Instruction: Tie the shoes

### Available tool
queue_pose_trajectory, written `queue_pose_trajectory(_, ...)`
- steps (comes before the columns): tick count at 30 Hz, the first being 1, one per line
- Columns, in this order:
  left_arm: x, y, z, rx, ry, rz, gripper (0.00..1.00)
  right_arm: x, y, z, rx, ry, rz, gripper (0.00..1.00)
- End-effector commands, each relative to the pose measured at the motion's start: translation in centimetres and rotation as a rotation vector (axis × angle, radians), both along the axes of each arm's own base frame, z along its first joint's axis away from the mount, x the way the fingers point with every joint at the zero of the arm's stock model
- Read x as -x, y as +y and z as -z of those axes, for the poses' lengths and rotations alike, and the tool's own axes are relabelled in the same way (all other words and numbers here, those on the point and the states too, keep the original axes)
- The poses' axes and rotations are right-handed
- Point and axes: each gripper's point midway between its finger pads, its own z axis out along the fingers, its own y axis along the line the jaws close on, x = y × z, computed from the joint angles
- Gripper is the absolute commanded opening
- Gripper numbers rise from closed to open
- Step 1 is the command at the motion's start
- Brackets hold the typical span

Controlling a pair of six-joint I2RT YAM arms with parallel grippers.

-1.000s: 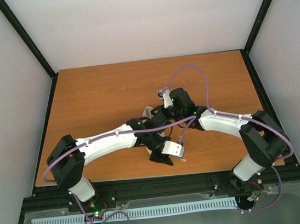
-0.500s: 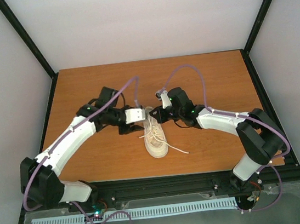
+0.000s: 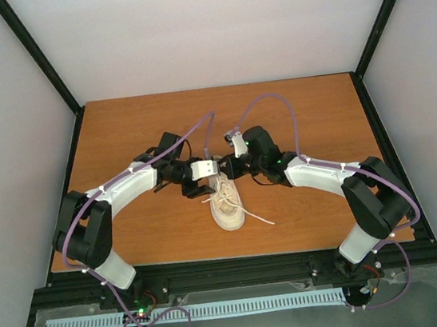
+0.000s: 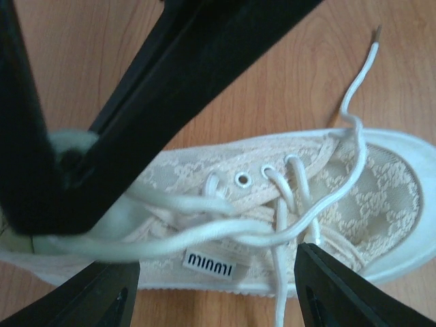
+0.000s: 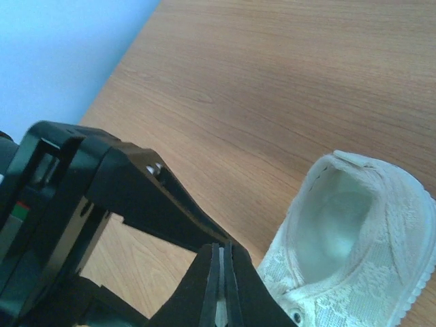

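Edging closer, left fingers (image 4: 340, 289) now hover spread above the sneaker (image 3: 226, 203).

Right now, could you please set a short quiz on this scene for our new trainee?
1. True or false: the right pincer is spread wide.
2. The sneaker points its toe toward: A) the far wall, B) the table's near edge, C) the left wall.
3. Which pincer is open above the laces?
Key: 1 false, it is shut; 2 B; 3 the left pincer.
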Motion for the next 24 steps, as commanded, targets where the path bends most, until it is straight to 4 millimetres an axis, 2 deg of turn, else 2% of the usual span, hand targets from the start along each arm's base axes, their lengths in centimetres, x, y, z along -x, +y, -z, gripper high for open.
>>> queue_pose_trajectory(1, -0.1, -2.0, -1.3, 0.104, 0.007, 0.06, 0.64, -0.6, 0.6, -1.4, -0.065, -0.012, 0.003, 0.03)
queue_pose_trajectory(4, 0.0, -2.4, -0.6, 0.099, 0.036, 0.063, 0.59, -0.6, 0.7, -1.5, -0.076, -0.009, 0.009, 0.03)
queue_pose_trajectory(9, -1.8, -2.8, -0.1, 0.086, 0.05, -0.012, 0.4, -0.7, 0.9, -1.3, -0.078, -0.001, 0.005, 0.03)
queue_pose_trajectory(14, -1.2, -3.6, -0.7, 0.136, 0.12, 0.01, 0.39, -0.6, 1.0, -1.0, -0.078, 0.011, 0.001, 0.03)
queue_pose_trajectory(18, -1.3, -3.5, -0.4, 0.127, 0.122, 0.002, 0.22, -0.6, 1.0, -1.1, -0.078, 0.01, -0.001, 0.04)
queue_pose_trajectory(20, -1.2, -3.5, -0.2, 0.122, 0.128, 0.002, 0.15, -0.5, 1.0, -1.1, -0.076, 0.012, -0.006, 0.08)
queue_pose_trajectory(23, -1.2, -3.4, -0.1, 0.118, 0.129, -0.001, 0.02, -0.5, 0.8, -1.4, -0.054, 0.003, -0.007, 0.2)
queue_pose_trajectory(24, -1.3, -3.3, 0.0, 0.114, 0.125, -0.008, 0.01, -0.5, 0.6, -1.7, -0.044, -0.009, -0.005, 0.24)
